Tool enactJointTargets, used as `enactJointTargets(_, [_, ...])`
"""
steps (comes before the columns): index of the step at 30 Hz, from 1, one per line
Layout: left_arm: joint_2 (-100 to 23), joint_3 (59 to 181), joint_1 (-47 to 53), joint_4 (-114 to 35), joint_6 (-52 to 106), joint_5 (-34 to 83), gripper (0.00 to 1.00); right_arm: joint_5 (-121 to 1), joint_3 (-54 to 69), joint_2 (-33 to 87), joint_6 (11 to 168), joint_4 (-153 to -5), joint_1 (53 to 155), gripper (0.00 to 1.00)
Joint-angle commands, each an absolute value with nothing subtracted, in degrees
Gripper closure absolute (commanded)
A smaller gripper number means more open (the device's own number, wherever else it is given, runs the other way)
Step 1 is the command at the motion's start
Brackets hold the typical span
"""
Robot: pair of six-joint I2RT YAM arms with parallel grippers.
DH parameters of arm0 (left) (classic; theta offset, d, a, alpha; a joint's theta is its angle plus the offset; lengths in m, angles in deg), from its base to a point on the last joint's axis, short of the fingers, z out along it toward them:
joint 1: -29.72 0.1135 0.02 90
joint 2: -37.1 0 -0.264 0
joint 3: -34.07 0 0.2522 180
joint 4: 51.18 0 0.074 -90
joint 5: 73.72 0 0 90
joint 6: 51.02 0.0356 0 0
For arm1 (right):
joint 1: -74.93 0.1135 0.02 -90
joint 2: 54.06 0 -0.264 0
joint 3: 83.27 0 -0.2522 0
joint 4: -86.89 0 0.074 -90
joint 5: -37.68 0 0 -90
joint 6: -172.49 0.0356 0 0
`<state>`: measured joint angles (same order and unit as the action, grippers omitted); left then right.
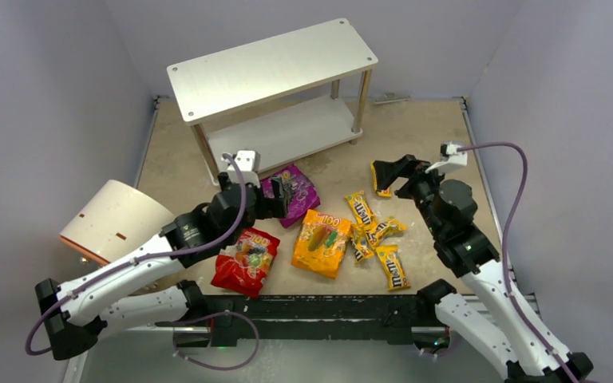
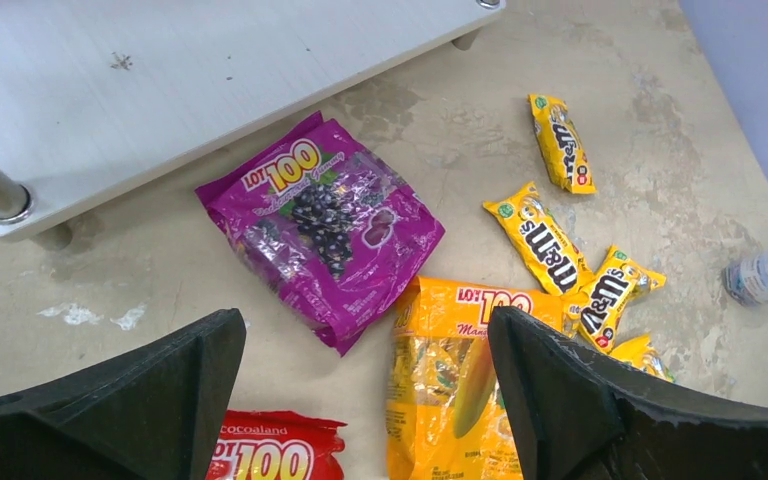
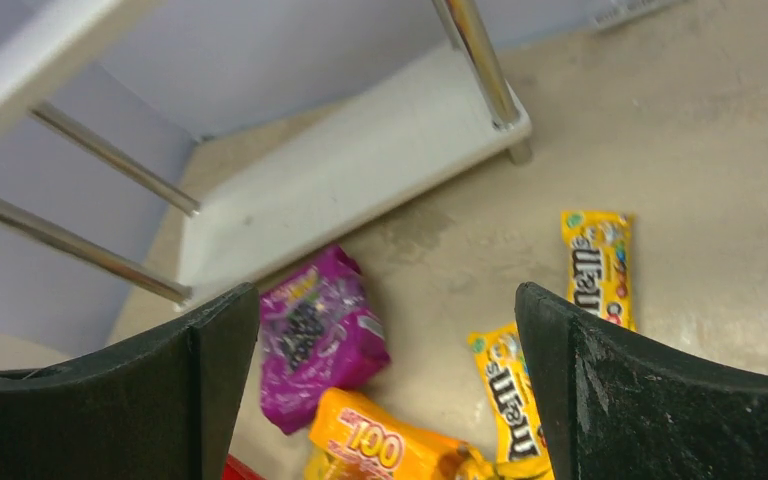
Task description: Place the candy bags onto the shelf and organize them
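The two-tier white shelf (image 1: pixel 271 68) stands at the back, both boards bare; its lower board shows in the left wrist view (image 2: pixel 160 90) and the right wrist view (image 3: pixel 360 165). The purple bag (image 1: pixel 302 193) (image 2: pixel 325 230) (image 3: pixel 315 335), orange bag (image 1: pixel 322 242) (image 2: pixel 455 380) (image 3: pixel 380 440) and red bag (image 1: pixel 246 261) (image 2: pixel 275 455) lie flat on the table. Several yellow M&M's packets (image 1: pixel 360 209) (image 2: pixel 540 240) (image 3: pixel 597 265) lie to their right. My left gripper (image 1: pixel 286 195) (image 2: pixel 365 318) hovers open over the purple bag's near edge. My right gripper (image 1: pixel 387 177) (image 3: pixel 388 290) is open and empty above the farthest packet.
A cream cylinder with an orange rim (image 1: pixel 116 219) lies on its side at the left, beside my left arm. Grey walls close in the table on the left, back and right. A black rail (image 1: pixel 319 307) runs along the near edge.
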<state>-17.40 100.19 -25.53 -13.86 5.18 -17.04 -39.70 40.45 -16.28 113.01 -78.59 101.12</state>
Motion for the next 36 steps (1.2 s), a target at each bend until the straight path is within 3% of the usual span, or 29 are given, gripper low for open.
enactJointTargets(1, [-12.53, 97.5, -25.48, -14.22, 3.9, -18.79, 0.02, -36.35, 40.48, -14.34, 113.34, -76.62, 101.12, 0.01])
enactJointTargets(12, [-8.86, 93.79, -25.48, -13.46, 5.79, -20.03, 0.01, -43.3, 39.3, -2.1, 114.68, -74.54, 101.12, 0.01])
enactJointTargets(18, [-9.61, 93.55, -25.48, -13.56, 5.72, -20.92, 0.01, -40.15, 38.43, 4.39, 114.0, -73.89, 100.84, 0.01])
enactJointTargets(23, [-9.79, 92.67, -25.48, -17.65, 7.62, -19.14, 0.0, -37.86, 35.37, 11.18, 113.78, -71.98, 97.21, 0.01])
enactJointTargets(29, [-11.54, 93.44, -25.48, -15.3, 6.76, -19.61, 0.0, -43.42, 36.81, 18.46, 111.42, -75.59, 90.46, 0.02])
enactJointTargets(36, [-13.0, 93.28, -25.48, -18.41, 9.05, -15.58, 0.0, -41.26, 31.56, 31.53, 105.32, -79.62, 89.15, 0.01])
